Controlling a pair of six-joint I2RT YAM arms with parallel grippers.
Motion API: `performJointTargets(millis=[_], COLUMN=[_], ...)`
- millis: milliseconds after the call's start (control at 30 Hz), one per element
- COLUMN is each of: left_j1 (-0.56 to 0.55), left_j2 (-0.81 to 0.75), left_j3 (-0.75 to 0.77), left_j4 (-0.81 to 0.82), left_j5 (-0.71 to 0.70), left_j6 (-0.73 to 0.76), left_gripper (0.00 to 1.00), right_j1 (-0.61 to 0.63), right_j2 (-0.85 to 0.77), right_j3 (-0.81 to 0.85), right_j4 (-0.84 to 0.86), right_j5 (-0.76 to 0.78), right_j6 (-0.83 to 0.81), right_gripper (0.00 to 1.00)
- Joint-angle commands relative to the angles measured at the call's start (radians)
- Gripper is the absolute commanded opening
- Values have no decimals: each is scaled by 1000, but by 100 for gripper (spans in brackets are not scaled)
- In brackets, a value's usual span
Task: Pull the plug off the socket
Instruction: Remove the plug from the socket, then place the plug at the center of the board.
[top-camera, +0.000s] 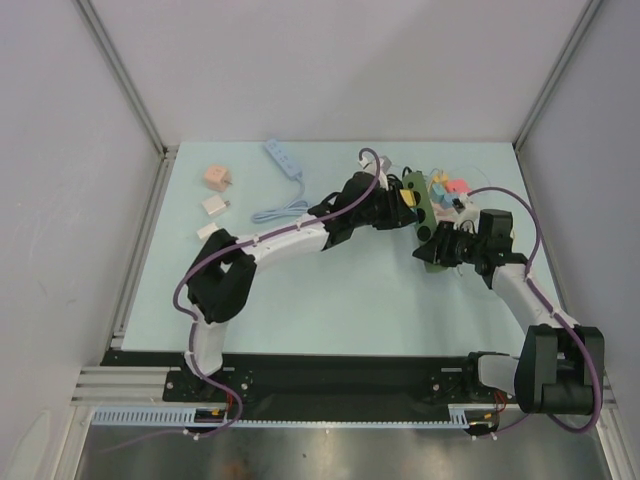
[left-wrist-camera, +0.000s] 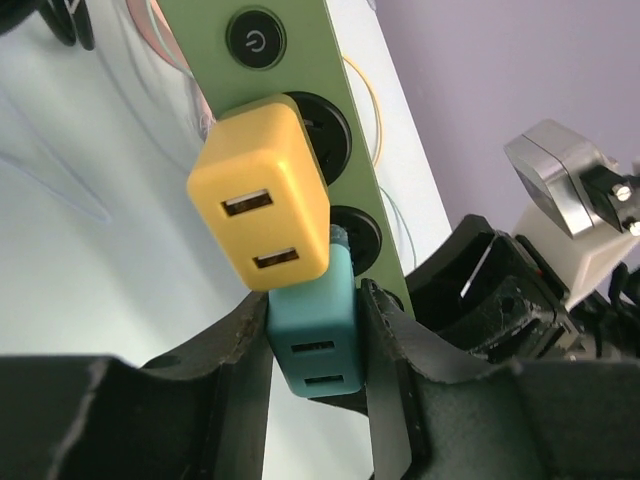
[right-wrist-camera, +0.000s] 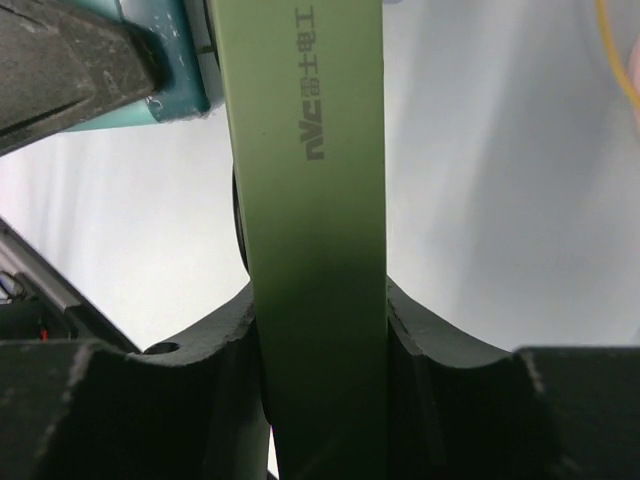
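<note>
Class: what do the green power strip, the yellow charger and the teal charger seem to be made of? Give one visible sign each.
Green power strip: likely moulded plastic, satin; soft sheen, printed logo.
Yellow charger: probably plastic, matte; rounded edges, even colour.
Teal charger: apparently similar matte plastic; same moulded shape.

- This is a robotics lab test cell: plain white wall panels (top-camera: 60, 200) set in aluminium profile posts (top-camera: 120, 75) box in the workspace.
- The left arm (top-camera: 285, 240) and right arm (top-camera: 515, 285) are bolted to a black base plate (top-camera: 340, 372) at the edge of a pale mint table top (top-camera: 330, 310), with purple cables (top-camera: 537, 230) looped along them.
- A slotted cable duct (top-camera: 330, 420) runs along the near edge.
- Electrical samples are out on the table: a blue power strip (top-camera: 283, 157), a pink adapter (top-camera: 215, 178), white adapters (top-camera: 214, 206), and a green socket strip (top-camera: 424, 215) carrying a yellow plug (left-wrist-camera: 262, 190) and a teal plug (left-wrist-camera: 315, 330).
</note>
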Motion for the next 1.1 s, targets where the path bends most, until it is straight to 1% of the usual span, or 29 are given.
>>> performJointTargets(millis=[0, 133, 200, 267, 400, 500, 567, 667, 700, 733, 767, 800, 833, 867, 900, 933, 967, 1033, 1067], left_j1=[17, 29, 32, 32, 29, 31, 47, 83, 112, 130, 165, 187, 208, 259, 285, 313, 369, 428, 484], left_j2=[-185, -201, -196, -199, -227, -256, -284, -340, -362, -382, -429, -454, -480, -538, -567, -599, -625, -698, -715], left_j3=[-72, -156, -161, -157, -141, -167, -212, -339, -382, -461, -503, -546, -633, -678, -719, -797, -831, -918, -942], left_j4=[14, 146, 195, 192, 87, 69, 79, 138, 155, 167, 169, 171, 175, 183, 181, 180, 165, 151, 146], left_j5=[160, 249, 275, 264, 186, 152, 146, 149, 148, 143, 117, 103, 93, 82, 51, 31, 13, -42, -55], left_j6=[19, -78, -117, -114, -49, -20, -15, -29, -34, -35, -29, -28, -26, -23, -20, -17, -8, 3, 14], left_gripper=[0, 0, 0, 0, 0, 0, 0, 0, 0, 0, 0, 0, 0, 0, 0, 0, 0, 0, 0], right_j1=[-69, -70, -72, -73, -76, -76, -76, -96, -119, -130, -139, -153, -168, -173, -178, -185, -185, -187, -187], right_j2=[-5, -6, -6, -6, -5, -5, -5, -8, -3, 1, 15, 23, 27, 36, 41, 46, 52, 55, 56], right_j3=[40, 39, 37, 37, 37, 37, 39, 40, 42, 42, 45, 46, 48, 46, 46, 46, 48, 54, 54], right_j4=[121, 122, 122, 124, 124, 125, 125, 127, 127, 130, 130, 133, 133, 136, 144, 144, 145, 142, 145], right_j5=[284, 281, 284, 288, 283, 277, 263, 194, 92, 47, -6, -116, -155, -188, -250, -280, -297, -329, -337], right_j6=[66, 64, 63, 63, 64, 67, 67, 66, 61, 58, 45, 34, 26, 12, 9, 3, 1, 1, 0], right_gripper=[0, 0, 0, 0, 0, 0, 0, 0, 0, 0, 0, 0, 0, 0, 0, 0, 0, 0, 0])
